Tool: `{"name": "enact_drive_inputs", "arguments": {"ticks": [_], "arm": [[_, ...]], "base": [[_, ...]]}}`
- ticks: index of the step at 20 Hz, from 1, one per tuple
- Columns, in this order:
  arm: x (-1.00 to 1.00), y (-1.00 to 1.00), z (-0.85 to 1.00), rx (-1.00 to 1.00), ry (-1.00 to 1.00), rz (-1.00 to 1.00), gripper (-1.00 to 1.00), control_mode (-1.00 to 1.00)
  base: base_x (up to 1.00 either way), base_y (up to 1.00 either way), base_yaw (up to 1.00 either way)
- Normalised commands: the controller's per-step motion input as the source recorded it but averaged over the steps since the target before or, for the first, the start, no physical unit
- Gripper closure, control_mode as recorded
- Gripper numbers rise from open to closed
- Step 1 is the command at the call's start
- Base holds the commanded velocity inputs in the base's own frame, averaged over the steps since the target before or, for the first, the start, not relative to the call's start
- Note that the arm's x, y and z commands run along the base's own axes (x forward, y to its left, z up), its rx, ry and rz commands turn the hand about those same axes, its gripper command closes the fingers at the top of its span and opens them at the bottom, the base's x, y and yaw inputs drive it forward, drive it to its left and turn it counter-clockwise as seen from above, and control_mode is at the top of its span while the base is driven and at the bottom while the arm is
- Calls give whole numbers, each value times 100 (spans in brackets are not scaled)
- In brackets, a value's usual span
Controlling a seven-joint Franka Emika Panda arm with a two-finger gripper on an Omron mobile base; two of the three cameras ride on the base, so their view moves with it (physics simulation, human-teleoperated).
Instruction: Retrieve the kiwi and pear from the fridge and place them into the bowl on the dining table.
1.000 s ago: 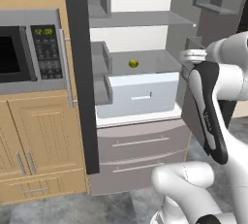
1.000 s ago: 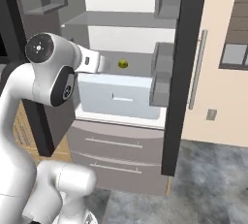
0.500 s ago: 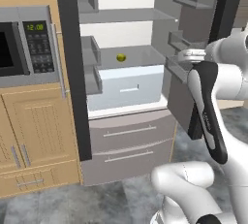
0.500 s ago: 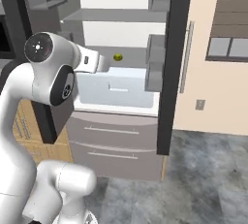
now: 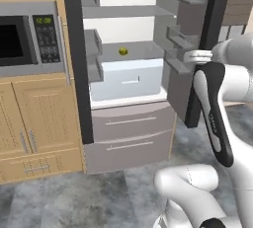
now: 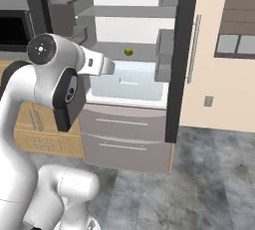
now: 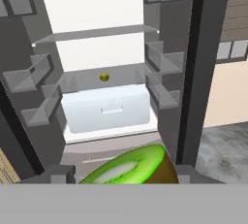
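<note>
Claw (image 7: 128, 182) grasping kiwi (image 7: 131, 167), open fridge (image 5: 128, 81) farther off than before, pear (image 5: 123, 51) on shelf

Gripper (image 7: 127, 177) clamped on kiwi (image 7: 133, 167).

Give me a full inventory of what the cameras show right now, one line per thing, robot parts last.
Tall grey steel two-door fridge: one, both doors open, white inside, centre of both base views.
Clear shelves: several, inside the fridge and as door bins.
Pale drawer: one, whitish, low in the fridge compartment.
Small yellow-green fruit: one, on the shelf above the pale drawer.
Halved green kiwi with brown skin: one, close at the bottom of the hand view.
Built-in microwave with green clock: one, grey, left of the fridge.
Light wood cabinets: below the microwave.
Wall outlet: one, on the beige wall.
Gripper: holding the kiwi.
White arm: one, in front of the fridge.
</note>
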Motion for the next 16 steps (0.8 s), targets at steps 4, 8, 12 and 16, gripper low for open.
{"name": "enact_drive_inputs", "arguments": {"ticks": [4, 8, 12, 16], "arm": [[0, 0, 0, 0, 0, 0, 100, 100], [0, 0, 0, 0, 0, 0, 100, 100], [0, 0, 0, 0, 0, 0, 100, 100], [0, 0, 0, 0, 0, 0, 100, 100]], "base": [[-70, 0, 15], [-77, 0, 0], [-86, 0, -4], [-86, -16, 7]]}}
